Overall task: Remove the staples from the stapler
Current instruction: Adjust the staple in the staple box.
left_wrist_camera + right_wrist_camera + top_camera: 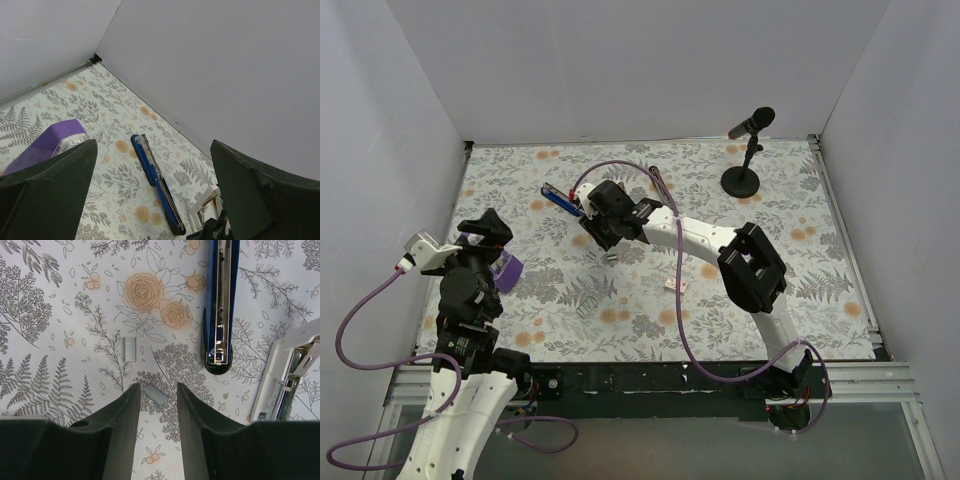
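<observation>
The blue-and-black stapler [563, 198] lies on the floral table, its silvery channel facing up; it also shows in the right wrist view [220, 305] and the left wrist view [155, 180]. Two small grey staples blocks lie on the cloth: one [129, 349] ahead of the fingers, one [157, 395] between the fingertips, untouched. My right gripper [158, 388] is open just above the table, beside the stapler's near end [602, 238]. My left gripper [485, 235] is open and empty [154, 145], raised at the left, well away from the stapler.
A purple block [505, 268] sits under my left gripper [47, 142]. A white-and-metal object [287, 385] lies right of the stapler's end. A microphone stand [741, 178] is at the back right. A grey item [585, 300] and a small piece [675, 287] lie mid-table. White walls surround the table.
</observation>
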Controlling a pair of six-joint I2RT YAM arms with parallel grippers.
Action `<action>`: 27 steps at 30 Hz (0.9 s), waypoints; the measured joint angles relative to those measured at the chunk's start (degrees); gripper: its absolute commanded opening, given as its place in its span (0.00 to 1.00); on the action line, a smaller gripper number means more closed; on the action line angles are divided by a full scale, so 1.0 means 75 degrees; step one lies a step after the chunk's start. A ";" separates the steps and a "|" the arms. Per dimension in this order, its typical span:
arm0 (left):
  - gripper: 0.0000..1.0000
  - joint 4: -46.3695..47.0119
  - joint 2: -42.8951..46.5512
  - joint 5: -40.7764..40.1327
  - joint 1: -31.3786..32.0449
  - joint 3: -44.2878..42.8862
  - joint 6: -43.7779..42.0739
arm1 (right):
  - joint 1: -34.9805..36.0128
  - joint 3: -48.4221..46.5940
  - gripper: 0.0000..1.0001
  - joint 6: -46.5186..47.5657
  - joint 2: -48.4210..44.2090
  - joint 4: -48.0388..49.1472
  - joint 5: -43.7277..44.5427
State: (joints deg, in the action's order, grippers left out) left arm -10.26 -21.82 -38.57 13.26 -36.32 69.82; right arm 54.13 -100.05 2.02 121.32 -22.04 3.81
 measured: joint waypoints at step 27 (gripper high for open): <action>0.83 -0.2844 -0.2553 0.5759 0.0102 -0.0866 0.0842 | -0.0603 0.0475 0.47 0.0373 -0.0044 0.0367 -0.1166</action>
State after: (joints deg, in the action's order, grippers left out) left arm -31.59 -40.97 4.62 14.02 -42.81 76.14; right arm 49.60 -96.49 4.82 120.99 -19.29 -4.93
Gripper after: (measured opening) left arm 0.835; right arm 0.460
